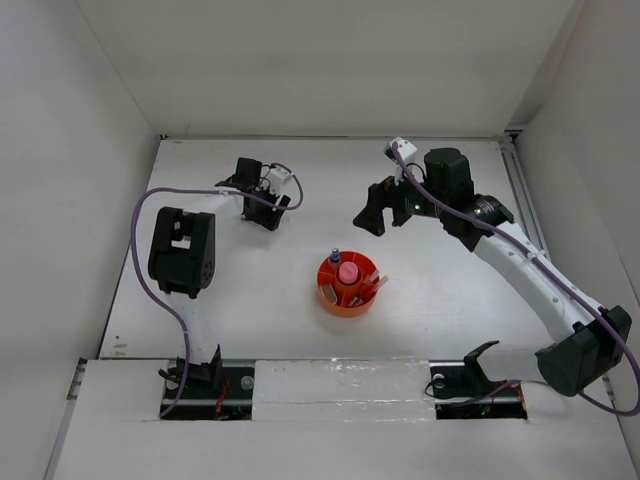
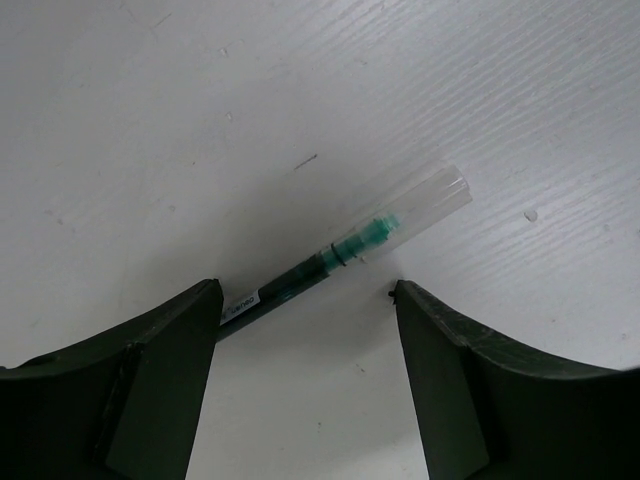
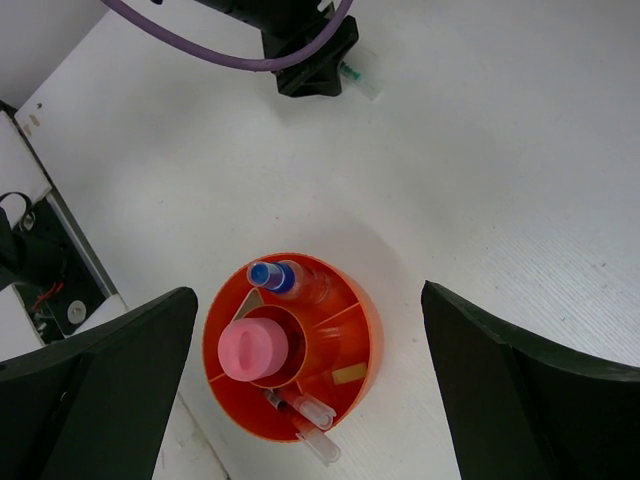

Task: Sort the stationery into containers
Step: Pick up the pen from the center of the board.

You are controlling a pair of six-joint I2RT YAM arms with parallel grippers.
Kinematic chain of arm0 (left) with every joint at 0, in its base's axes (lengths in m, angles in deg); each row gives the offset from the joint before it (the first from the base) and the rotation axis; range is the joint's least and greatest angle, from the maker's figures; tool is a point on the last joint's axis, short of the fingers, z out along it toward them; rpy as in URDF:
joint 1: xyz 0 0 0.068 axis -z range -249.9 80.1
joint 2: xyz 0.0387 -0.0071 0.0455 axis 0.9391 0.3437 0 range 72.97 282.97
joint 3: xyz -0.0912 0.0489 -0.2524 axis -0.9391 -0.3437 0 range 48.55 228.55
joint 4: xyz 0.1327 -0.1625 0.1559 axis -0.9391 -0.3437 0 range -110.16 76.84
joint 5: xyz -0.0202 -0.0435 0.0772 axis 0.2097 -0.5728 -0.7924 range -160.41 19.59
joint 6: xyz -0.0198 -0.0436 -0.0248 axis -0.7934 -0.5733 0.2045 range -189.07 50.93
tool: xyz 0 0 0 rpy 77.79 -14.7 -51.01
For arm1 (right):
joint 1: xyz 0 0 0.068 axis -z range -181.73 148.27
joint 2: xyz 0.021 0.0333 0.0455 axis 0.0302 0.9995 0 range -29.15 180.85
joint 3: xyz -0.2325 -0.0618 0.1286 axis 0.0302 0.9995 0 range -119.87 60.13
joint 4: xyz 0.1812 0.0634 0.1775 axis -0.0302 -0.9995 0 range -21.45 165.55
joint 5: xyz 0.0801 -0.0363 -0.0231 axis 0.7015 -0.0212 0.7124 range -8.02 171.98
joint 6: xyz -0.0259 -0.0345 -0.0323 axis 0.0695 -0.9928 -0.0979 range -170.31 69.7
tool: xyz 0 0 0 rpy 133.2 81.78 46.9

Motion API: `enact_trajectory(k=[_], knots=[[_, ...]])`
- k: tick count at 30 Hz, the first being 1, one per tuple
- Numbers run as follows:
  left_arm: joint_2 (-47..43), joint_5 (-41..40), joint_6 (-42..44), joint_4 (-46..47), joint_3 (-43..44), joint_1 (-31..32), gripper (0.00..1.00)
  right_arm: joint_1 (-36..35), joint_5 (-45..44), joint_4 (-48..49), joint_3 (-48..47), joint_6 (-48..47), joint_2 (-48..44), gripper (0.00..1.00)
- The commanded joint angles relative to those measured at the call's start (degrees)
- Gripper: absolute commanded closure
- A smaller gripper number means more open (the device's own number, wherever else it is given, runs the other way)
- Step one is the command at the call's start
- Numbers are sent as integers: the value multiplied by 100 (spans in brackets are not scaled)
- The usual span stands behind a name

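Observation:
A dark pen [image 2: 340, 258] with green ink and a clear cap lies slantwise on the white table. My left gripper [image 2: 307, 300] stands open low over it, left of the middle of the table [image 1: 266, 214]. The pen's rear end is hidden behind the left finger [image 2: 170, 360]. The round orange organiser [image 3: 371, 322] holds a pink tube [image 3: 255, 350] in its centre cup. In the outer compartments are a blue-capped clear bottle [image 3: 283, 280], two red pens [image 3: 312, 412] and a tan eraser [image 3: 348, 375]. My right gripper [image 3: 308, 292] hangs open high above the organiser [image 1: 345, 308].
White walls close in the table on the left, back and right. The left arm's dark elbow block [image 1: 182, 250] and purple cable [image 1: 140, 260] stand left of the organiser. The right arm [image 1: 520, 265] slants across the right side.

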Motion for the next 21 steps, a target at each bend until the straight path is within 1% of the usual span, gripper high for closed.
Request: enact_trajectory(k=[1,3,5,6,8,9,10,11,12,17,21], knots=[[-398,-306,-111,-47,-231,1,36,-43,-53,174,-244,-82,-192,0],[-398,-306,-164,22,-284,1,37,-43,-106,174,-244,-82,-245,0],[-398,-306,-164,23,-284,1,41,-43,-106,174,-244,-82,-245,0],[-398,-306,-234,23,-284,1,47,-43,-106,174,-244,-82,-245,0],[-398,-306,-235,23,-223,1,54,-43,-106,122,-244,-82,-245,0],[-398,-306,-287,23,-223,1,62,-43,-106,121,-244,-135,-245,0],[-398,-306,-348,23,-223,1,88,-43,-167,121,-244,-135,-245,0],[-398,-489,-410,93,-223,1,97,-43,-168,121,-244,-135,-245,0],[-468,-491,-463,93,-223,1,99,-43,-220,121,-244,-135,-245,0],[-592,-579,-463,286,-477,1,100,-43,-273,68,-297,-188,-245,0],[-645,-526,-639,410,-600,1,100,-43,-273,68,-297,-188,-245,0]])
